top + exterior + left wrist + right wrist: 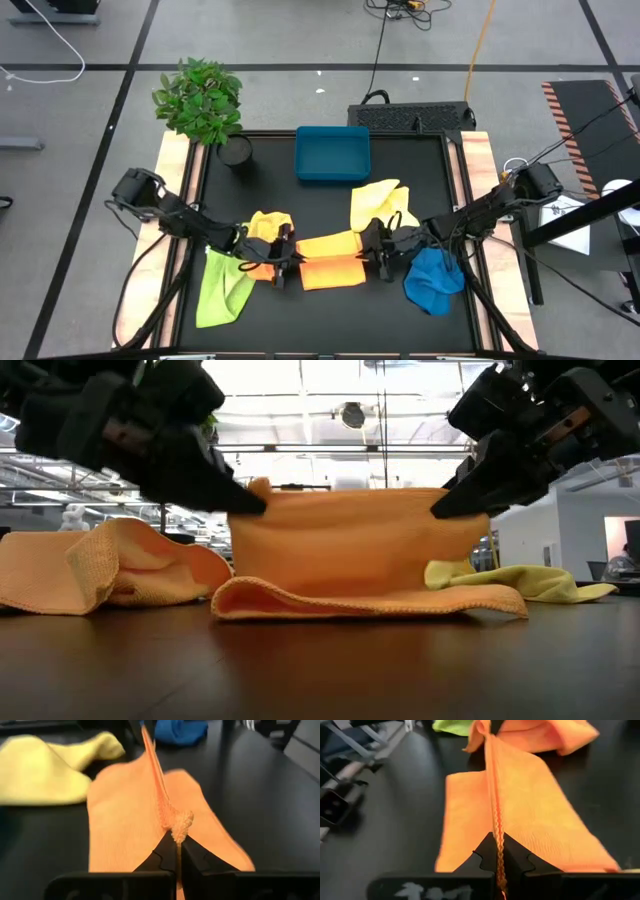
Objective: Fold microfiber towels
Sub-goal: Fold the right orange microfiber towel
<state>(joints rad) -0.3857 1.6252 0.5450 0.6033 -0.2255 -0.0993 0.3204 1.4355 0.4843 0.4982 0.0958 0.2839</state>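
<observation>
Mid-fold near the bench's front edge: left hand (255, 503) and right hand (445, 508) each pinch the orange towel (350, 550); next, lay it over evenly.

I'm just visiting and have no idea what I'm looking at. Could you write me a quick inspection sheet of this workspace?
Surface: dark table top with pale wooden side rails.
Job's things: orange towel at the front middle, its upper edge lifted and stretched taut, lower part on the table; golden yellow towel, pale yellow towel, lime green towel and blue towel lie crumpled around it.
Clutter: teal tray and potted plant at the back.
Grippers: left end effector shut on the orange towel's edge; right end effector shut on the opposite end.
Cables: cables on the floor behind the table.
Surroundings: grey floor, bright hall beyond; no people seen.
</observation>
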